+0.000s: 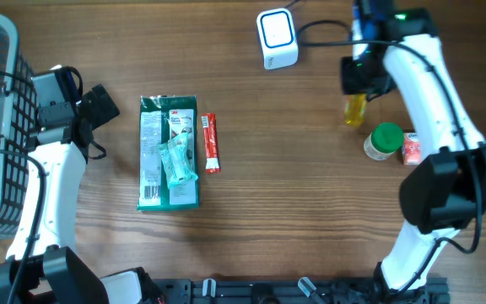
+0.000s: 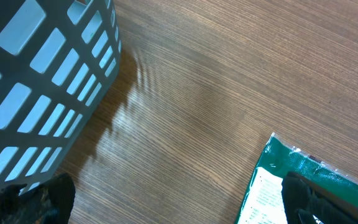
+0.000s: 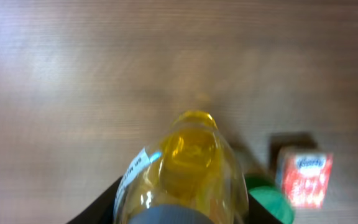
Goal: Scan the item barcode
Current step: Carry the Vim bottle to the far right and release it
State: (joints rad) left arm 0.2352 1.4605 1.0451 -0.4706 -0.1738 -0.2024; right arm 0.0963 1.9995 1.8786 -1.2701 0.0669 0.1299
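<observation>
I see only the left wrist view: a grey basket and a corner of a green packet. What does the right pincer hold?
Observer: The right pincer is shut on a yellow bottle.
Operator: Where is the scanner?
Observer: The white scanner stands at the far side of the table, left of that bottle.
Operator: Is something on the packet?
Observer: Yes, a small pale pouch lies on the green packet.
</observation>
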